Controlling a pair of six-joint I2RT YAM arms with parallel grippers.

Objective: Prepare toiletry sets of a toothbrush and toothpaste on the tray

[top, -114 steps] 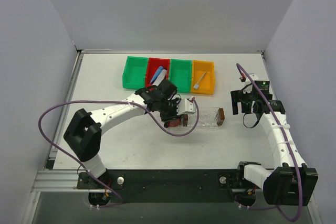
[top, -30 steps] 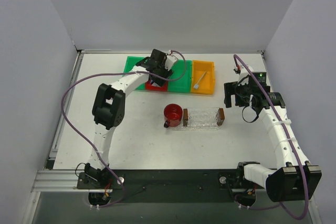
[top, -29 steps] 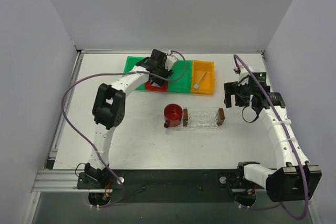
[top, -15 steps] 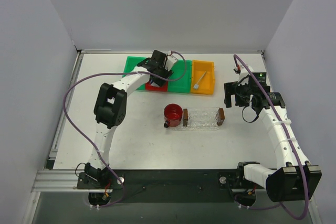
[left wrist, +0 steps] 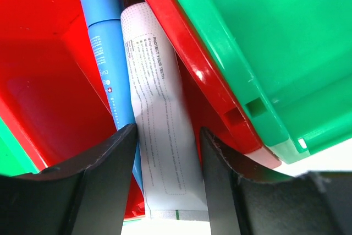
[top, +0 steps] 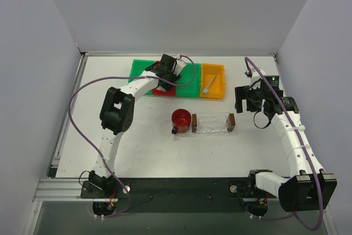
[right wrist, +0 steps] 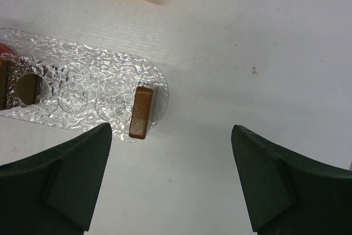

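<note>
My left gripper (top: 165, 78) reaches down into the red bin (top: 159, 90). In the left wrist view its fingers (left wrist: 165, 133) are closed in on the white toothpaste tube (left wrist: 157, 108), one on each side. The blue tube (left wrist: 103, 53) lies beside it, and both still rest in the bin. The white toothbrush (top: 209, 85) lies in the yellow bin (top: 220, 78). The clear tray (top: 213, 124) with brown end blocks sits mid-table. My right gripper (top: 242, 100) is open and empty, right of the tray; in its wrist view (right wrist: 170, 130) the tray's right block (right wrist: 142, 111) is just left of centre.
A red cup (top: 181, 118) stands against the tray's left end. Two green bins (top: 141, 74) (top: 191, 78) flank the red one in the back row. A clear bubbly oval mat (right wrist: 82, 70) lies under the tray. Grey walls stand on three sides.
My left arm left the red cup beside the tray and swung back to the red bin. Over the last second it only shifted slightly there. The right arm moved a little back.
</note>
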